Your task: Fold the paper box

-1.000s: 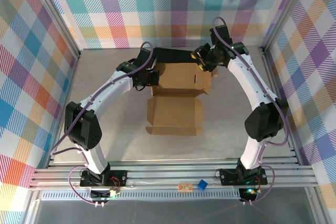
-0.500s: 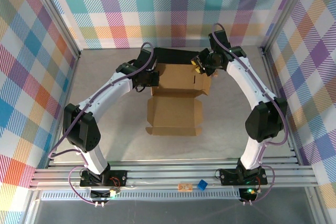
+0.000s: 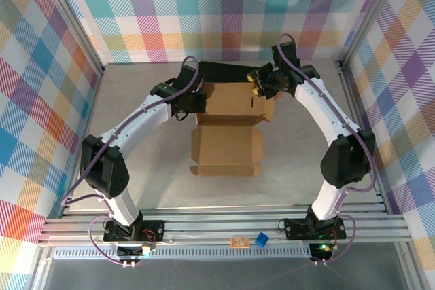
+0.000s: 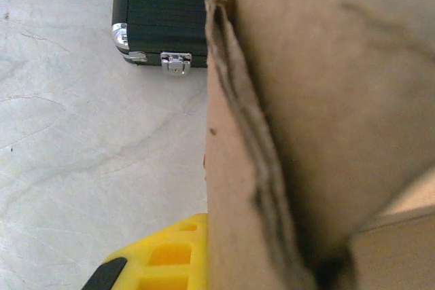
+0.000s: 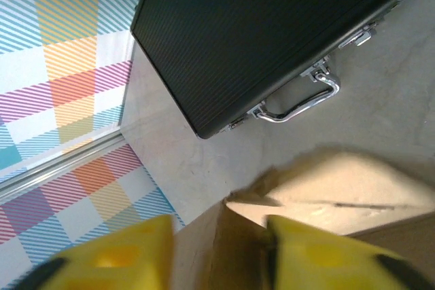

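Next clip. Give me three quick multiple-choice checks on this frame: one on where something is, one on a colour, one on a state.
1. Where is the black hard case?
A. By the arm bases
B. Beyond the paper box, at the far edge of the table
C. On top of the box

2. What colour are the fingers in the right wrist view?
A. Red
B. Grey
C. Yellow

3. How is the box's near panel?
A. Lying flat on the table
B. Standing upright
C. Lifted in the air

Key:
1. B: the top view shows the case past the box.
2. C: both fingers are bright yellow.
3. A: the near panel lies spread flat while the far part stands raised.
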Robot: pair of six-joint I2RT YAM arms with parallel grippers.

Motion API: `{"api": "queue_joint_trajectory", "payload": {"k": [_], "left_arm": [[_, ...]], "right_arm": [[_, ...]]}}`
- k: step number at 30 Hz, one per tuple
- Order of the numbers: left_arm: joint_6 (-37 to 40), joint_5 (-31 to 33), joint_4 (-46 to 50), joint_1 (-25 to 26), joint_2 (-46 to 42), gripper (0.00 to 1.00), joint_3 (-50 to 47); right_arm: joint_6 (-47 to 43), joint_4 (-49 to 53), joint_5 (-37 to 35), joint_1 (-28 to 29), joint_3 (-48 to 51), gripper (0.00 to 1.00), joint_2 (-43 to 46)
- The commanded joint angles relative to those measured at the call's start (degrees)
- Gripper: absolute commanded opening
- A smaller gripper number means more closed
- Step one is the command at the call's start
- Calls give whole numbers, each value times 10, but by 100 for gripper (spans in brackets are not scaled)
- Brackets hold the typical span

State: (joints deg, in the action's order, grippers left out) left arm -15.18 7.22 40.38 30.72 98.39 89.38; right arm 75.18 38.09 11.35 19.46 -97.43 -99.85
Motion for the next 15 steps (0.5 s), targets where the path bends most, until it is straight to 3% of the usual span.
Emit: {"api": "queue_joint_trajectory", "payload": {"k": [1, 6, 12, 15], "left_arm": [[-1, 6, 6, 2, -21, 0, 11], [3, 7, 15, 0, -22, 0, 16], [4, 8, 25, 0, -17, 0, 30], [5, 5, 31, 0, -14, 0, 39]], "right_arm": [[-50, 16, -43, -3, 20, 53, 76], [-106, -4, -57, -4, 142, 48, 174], [-118, -11, -42, 10, 282, 45, 230], [-147, -12, -38, 12, 288, 45, 220]]}}
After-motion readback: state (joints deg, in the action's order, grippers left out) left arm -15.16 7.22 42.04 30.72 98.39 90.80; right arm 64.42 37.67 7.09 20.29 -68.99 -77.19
